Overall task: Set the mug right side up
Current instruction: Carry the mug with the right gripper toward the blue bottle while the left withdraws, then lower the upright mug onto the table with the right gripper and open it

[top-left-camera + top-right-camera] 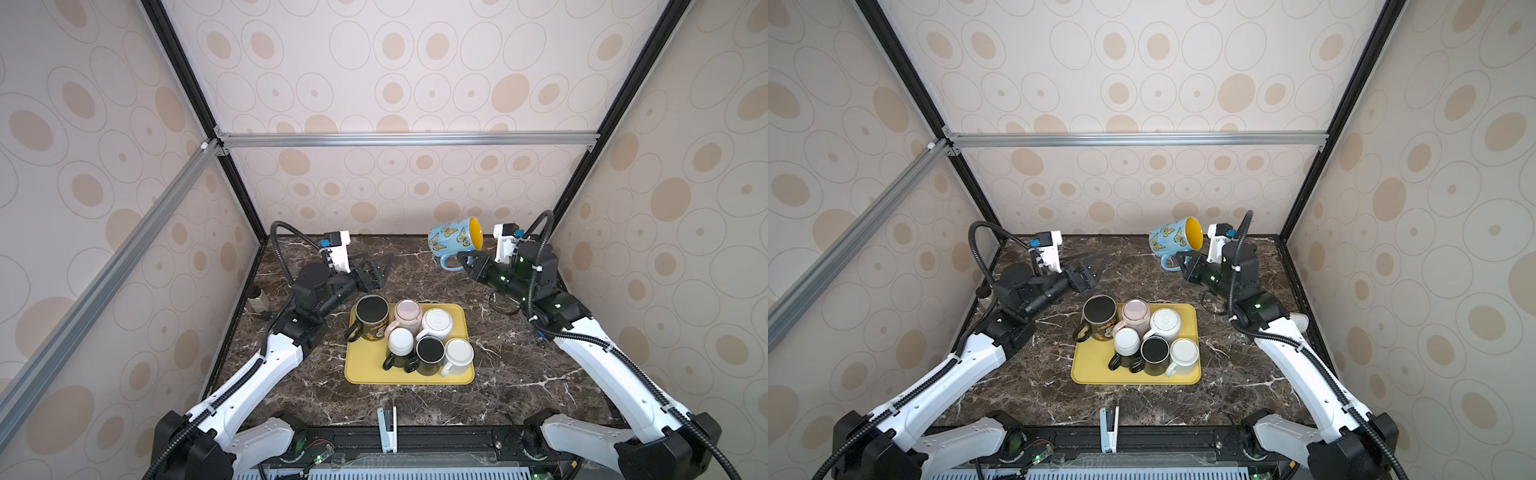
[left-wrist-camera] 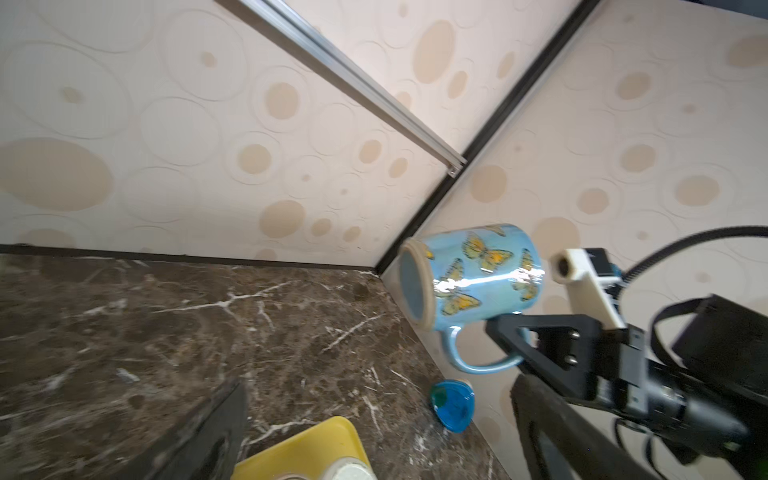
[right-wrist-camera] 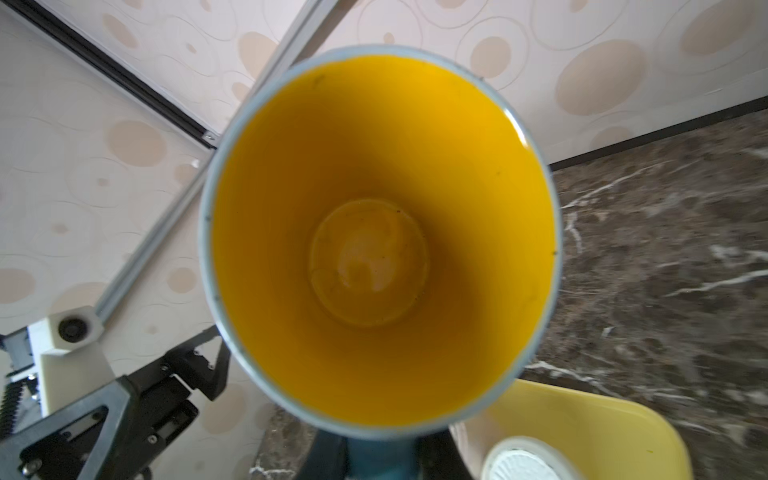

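Note:
The mug (image 1: 451, 239) (image 1: 1171, 240) is light blue with butterflies and a yellow inside. It hangs in the air over the far right of the table, tipped on its side, mouth toward the right arm and handle down. My right gripper (image 1: 463, 261) (image 1: 1182, 261) is shut on the handle. In the left wrist view the mug (image 2: 478, 274) shows its base and side, with the right gripper (image 2: 505, 340) on the handle. The yellow inside of the mug (image 3: 374, 232) fills the right wrist view above my right gripper (image 3: 380, 461). My left gripper (image 1: 376, 270) (image 1: 1090, 270) (image 2: 380, 386) is open and empty, well to the left of the mug.
A yellow tray (image 1: 365, 372) (image 1: 1090, 372) with several mugs sits mid-table, below and between the two grippers. A small blue object (image 2: 453, 405) lies by the right wall. A small bottle (image 1: 258, 300) stands at the left wall. A white clip-like item (image 1: 386, 428) lies at the front edge.

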Robot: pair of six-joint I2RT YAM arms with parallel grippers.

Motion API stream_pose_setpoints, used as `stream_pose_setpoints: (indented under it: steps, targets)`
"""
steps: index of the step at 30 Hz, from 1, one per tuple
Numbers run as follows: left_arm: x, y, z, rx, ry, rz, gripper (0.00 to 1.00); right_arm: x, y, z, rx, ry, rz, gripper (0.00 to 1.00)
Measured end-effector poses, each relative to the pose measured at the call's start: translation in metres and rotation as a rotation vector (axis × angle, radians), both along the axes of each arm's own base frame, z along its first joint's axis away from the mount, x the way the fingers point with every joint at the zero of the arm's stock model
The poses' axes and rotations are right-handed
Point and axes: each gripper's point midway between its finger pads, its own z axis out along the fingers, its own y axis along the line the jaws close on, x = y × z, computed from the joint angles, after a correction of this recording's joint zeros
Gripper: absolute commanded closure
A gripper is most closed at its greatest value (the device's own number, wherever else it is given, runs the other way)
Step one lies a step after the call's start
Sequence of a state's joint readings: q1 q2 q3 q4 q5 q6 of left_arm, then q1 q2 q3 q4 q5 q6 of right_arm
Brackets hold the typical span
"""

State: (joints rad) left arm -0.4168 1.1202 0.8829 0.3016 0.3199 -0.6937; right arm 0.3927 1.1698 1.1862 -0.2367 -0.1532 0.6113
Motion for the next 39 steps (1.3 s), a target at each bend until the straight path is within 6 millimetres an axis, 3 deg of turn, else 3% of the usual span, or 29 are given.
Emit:
stream_pose_setpoints:
  steps: [3,8,15,19,25,39]
  targets:
    - [0.014,0.026,-0.029,0.056,0.085,0.074,0.00,0.015,-0.021,-0.012,-0.195,0.030,-0.092,1.00]
    - [0.001,0.039,-0.068,0.151,0.161,0.107,0.00,0.041,-0.059,-0.070,-0.500,0.184,-0.193,1.00]
    - [-0.006,0.058,-0.081,0.264,0.184,0.179,0.00,0.072,-0.098,-0.158,-0.719,0.434,-0.221,1.00]
    - [-0.010,0.062,-0.087,0.286,0.191,0.191,0.00,0.086,-0.103,-0.188,-0.767,0.504,-0.198,1.00]
    - [-0.013,0.065,-0.107,0.319,0.231,0.189,0.00,0.091,-0.114,-0.204,-0.793,0.537,-0.195,1.00]
    - [-0.014,0.063,-0.108,0.325,0.231,0.177,0.01,0.100,-0.152,-0.209,-0.797,0.530,-0.199,1.00]
